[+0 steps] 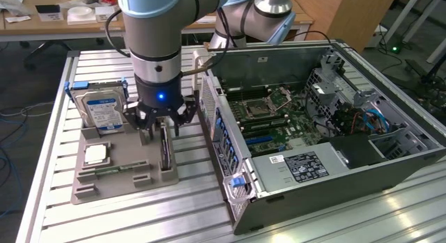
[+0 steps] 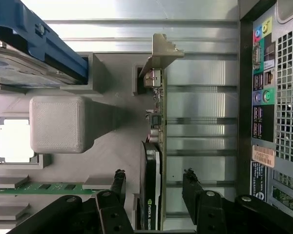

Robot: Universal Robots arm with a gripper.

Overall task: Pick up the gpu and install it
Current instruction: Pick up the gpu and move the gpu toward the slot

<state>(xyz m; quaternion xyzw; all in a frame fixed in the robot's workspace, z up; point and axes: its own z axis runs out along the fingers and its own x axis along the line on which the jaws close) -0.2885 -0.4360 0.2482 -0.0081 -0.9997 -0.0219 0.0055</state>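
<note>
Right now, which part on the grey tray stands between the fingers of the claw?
The gpu, upright on its edge, inside the open claw; the hard drive and memory stick sit apart.

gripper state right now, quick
gripper: open, fingers on either side of the gpu, not closed on it
</note>
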